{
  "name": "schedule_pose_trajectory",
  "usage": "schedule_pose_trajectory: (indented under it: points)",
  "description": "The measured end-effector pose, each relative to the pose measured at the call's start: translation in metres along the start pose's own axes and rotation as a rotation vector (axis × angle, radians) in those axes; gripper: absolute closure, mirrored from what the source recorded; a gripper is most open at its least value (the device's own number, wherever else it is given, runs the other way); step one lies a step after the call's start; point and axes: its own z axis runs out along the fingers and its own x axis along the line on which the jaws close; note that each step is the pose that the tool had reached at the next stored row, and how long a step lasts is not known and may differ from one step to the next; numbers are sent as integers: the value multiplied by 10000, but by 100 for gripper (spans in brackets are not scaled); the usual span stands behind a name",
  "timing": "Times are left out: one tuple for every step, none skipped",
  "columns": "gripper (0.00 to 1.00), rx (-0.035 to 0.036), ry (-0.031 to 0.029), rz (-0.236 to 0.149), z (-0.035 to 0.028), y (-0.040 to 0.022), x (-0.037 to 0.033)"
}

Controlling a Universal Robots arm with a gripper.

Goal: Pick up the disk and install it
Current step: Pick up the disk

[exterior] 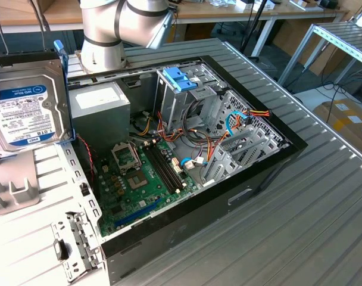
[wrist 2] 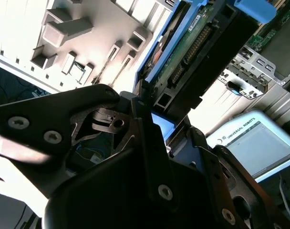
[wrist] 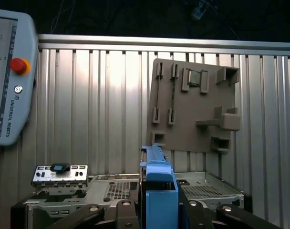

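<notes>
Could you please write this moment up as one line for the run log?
gripper: shut on disk | disk: aloft, outside case, exterior view's left | install: not done

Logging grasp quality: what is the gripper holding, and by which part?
The disk, clamped in the gripper by one blue-railed end.

Disk: grey body, white label with a blue band, bright blue rails. In the second wrist view its underside is a green circuit board.
Computer case: black shell, bare grey metal inside.
Motherboard: green, black slots.
Clip: light blue.
Cables: red, yellow, orange.
Table: grey, ribbed in parallel lines.
Pendant: pale grey, with a red button.
</notes>
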Motion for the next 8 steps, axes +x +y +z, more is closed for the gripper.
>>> schedule_pose_trajectory:
  points:
    - [63,-11,0,0,-2,-13,13]
    - [63,-34,0,1,-5,-38,37]
    - [63,-49,0,2,-8,-56,55]
    - [63,-67,1,3,-11,-77,78]
    - [63,-76,0,4,-12,-89,89]
    - [63,-84,0,4,-13,-99,99]
    - [63,-95,0,5,-14,-112,110]
    - [63,-107,0,7,-16,-128,119]
